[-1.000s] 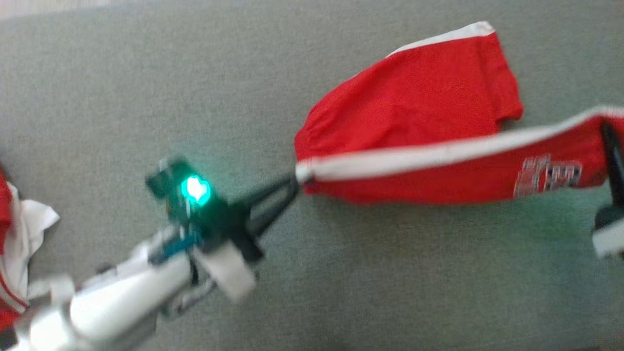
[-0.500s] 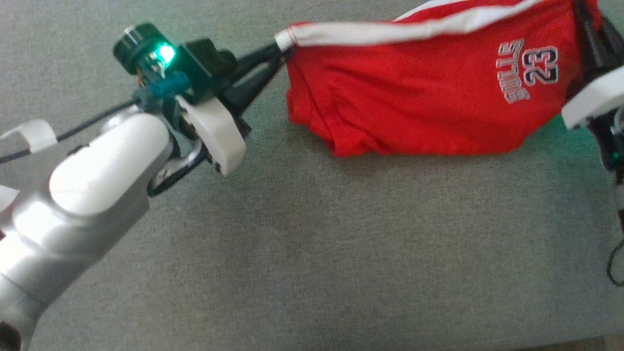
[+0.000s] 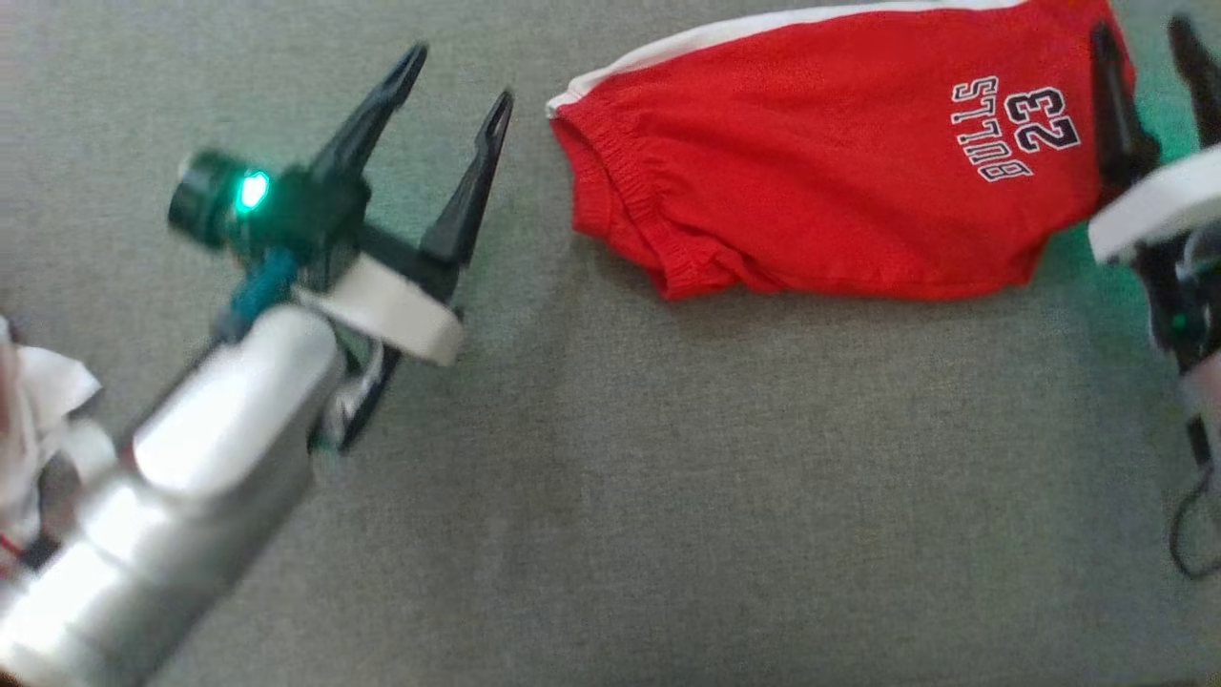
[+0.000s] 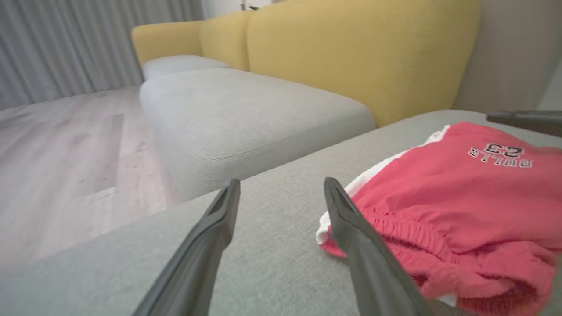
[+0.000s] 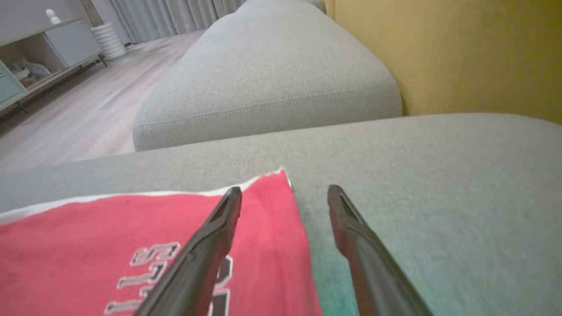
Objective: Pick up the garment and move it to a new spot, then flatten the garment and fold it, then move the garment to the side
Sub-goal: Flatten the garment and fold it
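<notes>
Both have released since the earlier frame: the left tool [image 3: 462, 76] and right tool [image 3: 1142, 29] stand spread, with the red garment [image 3: 820, 172] lying on the grey sofa cushion [image 3: 668, 477] between them.

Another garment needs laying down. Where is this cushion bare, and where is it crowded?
Bare: the wide grey cushion stretch on the robot's side of the red shorts, and the patch beyond the left gripper. Crowded: far right, where the shorts lie with the right gripper at their end, and the left edge, with crumpled white cloth.
</notes>
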